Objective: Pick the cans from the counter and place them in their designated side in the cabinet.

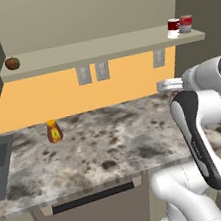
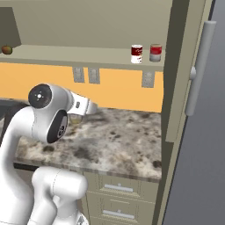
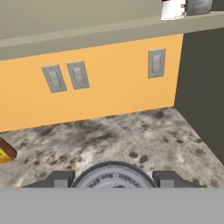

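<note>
speckled counter (image 1: 112,142); orange wall (image 1: 54,96); beige cabinet (image 1: 87,15)

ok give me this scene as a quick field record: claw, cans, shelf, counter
claw: shut on silver can, seen end-on between its fingertips, low over the counter
cans on shelf: dark red over white can and brighter red-and-grey can, both upright at the right end of the shelf board
shelf, left end: a small brown-red round thing
counter: orange bottle upright near the back wall
wall: three grey outlet plates
</note>
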Robot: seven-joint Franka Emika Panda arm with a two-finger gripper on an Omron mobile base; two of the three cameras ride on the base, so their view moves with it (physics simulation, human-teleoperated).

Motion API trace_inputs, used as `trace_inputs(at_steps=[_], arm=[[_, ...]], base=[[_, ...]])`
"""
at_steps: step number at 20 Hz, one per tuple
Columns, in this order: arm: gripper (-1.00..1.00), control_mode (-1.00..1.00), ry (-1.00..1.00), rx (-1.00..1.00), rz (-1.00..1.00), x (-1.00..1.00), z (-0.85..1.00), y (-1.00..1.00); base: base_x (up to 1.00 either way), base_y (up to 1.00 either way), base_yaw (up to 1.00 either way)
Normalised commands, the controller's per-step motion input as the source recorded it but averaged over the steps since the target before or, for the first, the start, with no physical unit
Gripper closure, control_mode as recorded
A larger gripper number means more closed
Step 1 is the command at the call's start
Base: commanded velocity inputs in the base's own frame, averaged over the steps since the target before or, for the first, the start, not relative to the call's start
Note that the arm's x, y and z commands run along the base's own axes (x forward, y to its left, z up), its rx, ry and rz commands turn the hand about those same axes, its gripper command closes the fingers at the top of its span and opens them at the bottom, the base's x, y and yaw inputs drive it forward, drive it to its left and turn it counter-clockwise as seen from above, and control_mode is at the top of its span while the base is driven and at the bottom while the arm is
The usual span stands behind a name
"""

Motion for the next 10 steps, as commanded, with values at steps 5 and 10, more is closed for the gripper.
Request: trace_inputs(at_steps=[5,10], arm=[[1.0,-1.0,0.0,0.0,-0.01,-0.05,0.28,-0.12],[1.0,-1.0,0.02,0.0,-0.01,-0.06,0.32,-0.09]], base=[[0.0,0.0,0.0],[0.0,0.0,0.0]])
